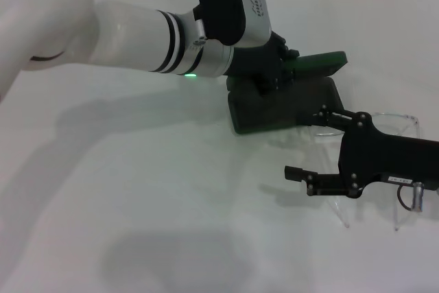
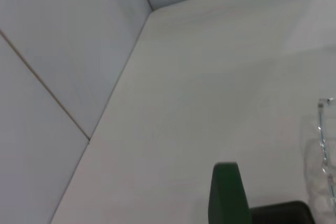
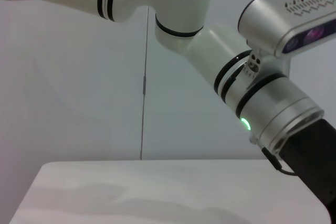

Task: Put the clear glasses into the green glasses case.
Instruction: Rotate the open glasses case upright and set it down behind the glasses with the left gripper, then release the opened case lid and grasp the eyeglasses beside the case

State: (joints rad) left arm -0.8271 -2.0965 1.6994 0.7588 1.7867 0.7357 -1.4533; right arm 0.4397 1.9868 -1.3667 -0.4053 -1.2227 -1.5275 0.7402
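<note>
Right hand (image 1: 302, 145), open, sits right over the clear glasses (image 1: 384, 123); green glasses case (image 1: 285, 104) just beyond, left hand (image 1: 274, 66) gripping its lid.

- The green glasses case (image 1: 274, 111) is a dark green clamshell with rounded corners, lying open; its base rests flat while the lid (image 1: 319, 63) stands raised along the far edge, a brighter green where it catches the light.
- The clear glasses (image 1: 401, 123) are colourless and transparent, lying just right of the case; thin temple arms reach toward the near edge; partly hidden.
</note>
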